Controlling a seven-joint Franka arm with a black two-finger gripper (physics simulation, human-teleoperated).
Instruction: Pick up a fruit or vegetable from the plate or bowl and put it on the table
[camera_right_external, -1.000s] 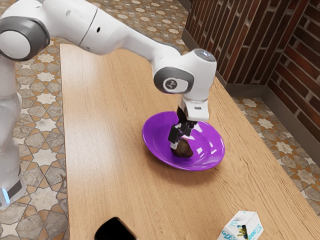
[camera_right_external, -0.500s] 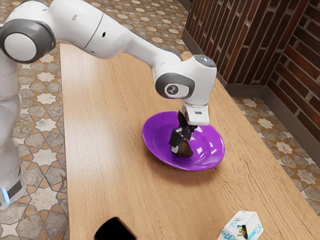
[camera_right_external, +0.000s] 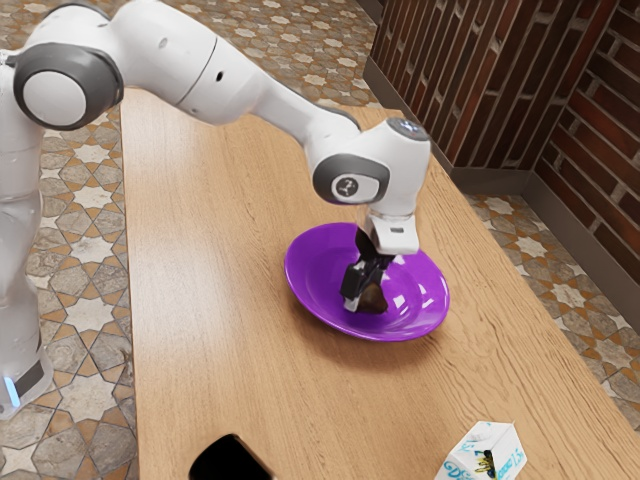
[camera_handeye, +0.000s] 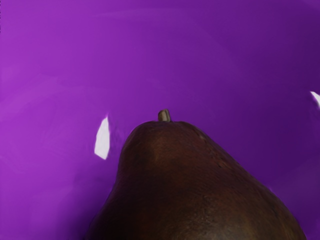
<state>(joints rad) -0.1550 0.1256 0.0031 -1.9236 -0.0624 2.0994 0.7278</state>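
Observation:
Low over the purple plate (camera_right_external: 318, 287), my gripper (camera_right_external: 366, 297) points down with its fingers apart around a dark brown pear (camera_right_external: 374, 301). One finger, with a pale tip, stands at the pear's side toward the exterior view's left; the far finger is mostly hidden. The pear rests in the plate. In the wrist view, the brown pear (camera_handeye: 185, 185) lies close under the hand, its short stem showing against the purple plate (camera_handeye: 150, 55).
A white carton with blue lettering (camera_right_external: 484, 454) lies on the wooden table (camera_right_external: 220, 290) near the exterior view's bottom edge, toward its right. A black object (camera_right_external: 230, 460) stands at the bottom edge, further left. The plate's raised rim surrounds the pear.
My hand has moved down, bringing the fingers lower beside the pear. The pear and plate have stayed where they were.

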